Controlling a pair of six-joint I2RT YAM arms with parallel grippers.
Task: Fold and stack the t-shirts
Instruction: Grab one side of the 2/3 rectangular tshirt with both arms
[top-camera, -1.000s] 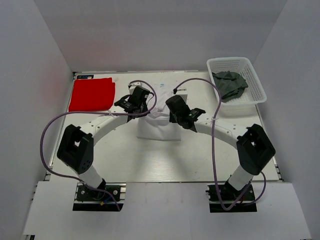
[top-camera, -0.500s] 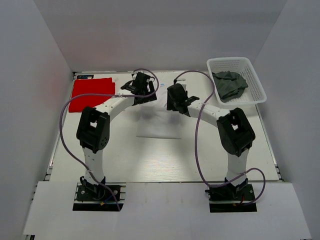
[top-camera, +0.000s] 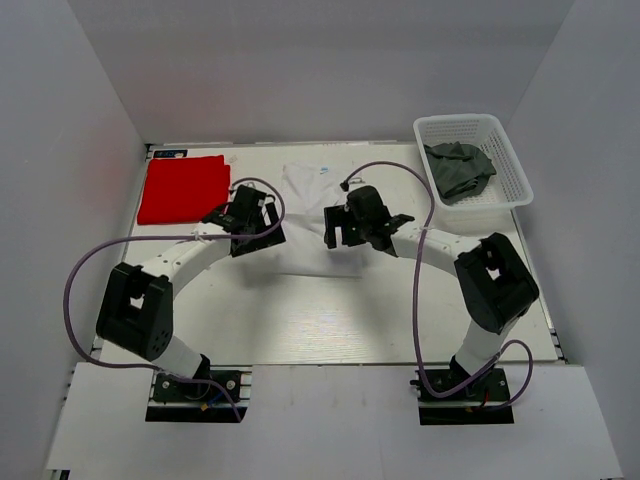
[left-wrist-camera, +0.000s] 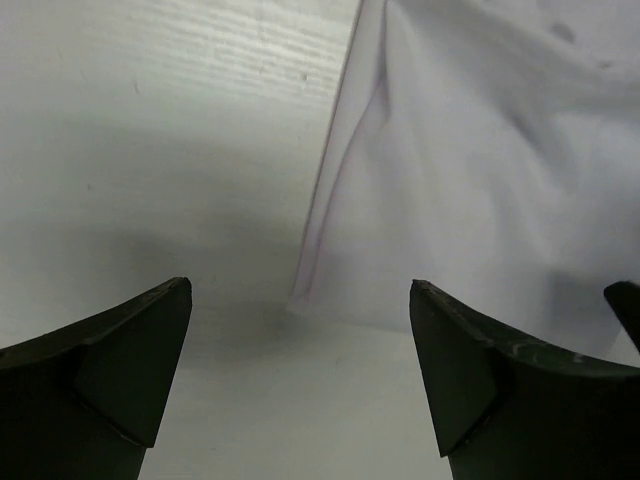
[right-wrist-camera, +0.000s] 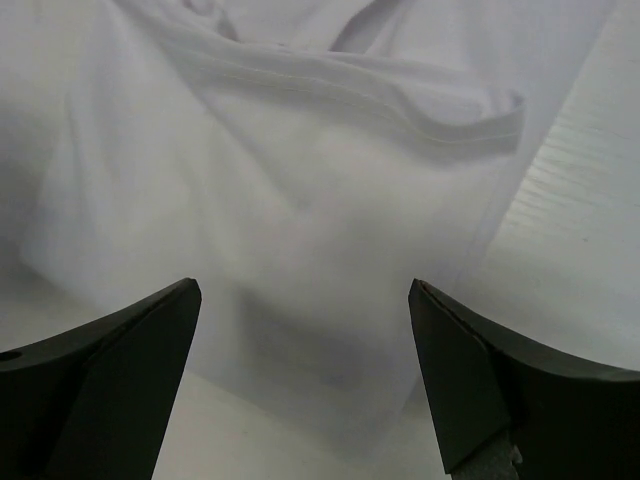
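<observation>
The white t-shirt (top-camera: 310, 200) lies flat mid-table, its collar tag toward the far edge. A folded red t-shirt (top-camera: 183, 188) rests at the far left. My left gripper (top-camera: 262, 222) hangs open just left of the white shirt; in the left wrist view its gripper (left-wrist-camera: 300, 290) straddles bare table below the white shirt's (left-wrist-camera: 470, 180) corner. Over the shirt's right side my right gripper (top-camera: 338, 228) is open; in the right wrist view the gripper (right-wrist-camera: 303, 287) hovers above the cloth, with the white shirt's (right-wrist-camera: 300, 200) hem seam beyond. Neither gripper holds anything.
A white mesh basket (top-camera: 505, 150) stands at the far right with a dark grey-green cloth (top-camera: 458, 170) inside. Grey walls close in the table on three sides. Purple cables loop from both arms above the table.
Both grippers were shut on the white shirt, carried its edge toward the far side, then opened and let it go. The left gripper has pulled back a little toward me; the right one has mostly moved lower.
</observation>
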